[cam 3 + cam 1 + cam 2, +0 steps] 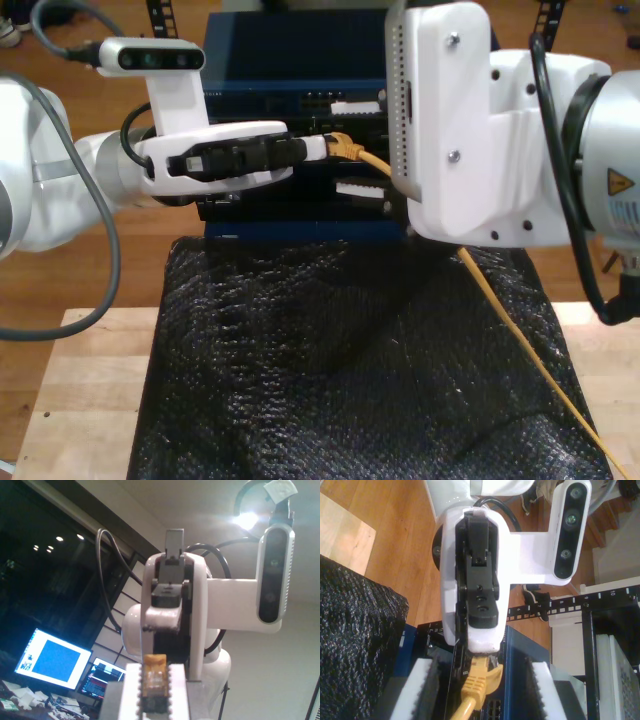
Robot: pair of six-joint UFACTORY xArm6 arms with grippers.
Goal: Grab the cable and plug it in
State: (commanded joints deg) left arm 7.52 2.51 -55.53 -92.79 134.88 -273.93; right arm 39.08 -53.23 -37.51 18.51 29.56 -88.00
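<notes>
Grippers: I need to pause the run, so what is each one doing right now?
My first gripper: closed on the cable at its plug end.
My second gripper: open, holding nothing.

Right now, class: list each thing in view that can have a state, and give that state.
cable: held at its plug end, trailing loose beyond
my first gripper: shut on the cable
my second gripper: open, pads either side of the cable, not touching
monitor: on
lamp: lit
</notes>
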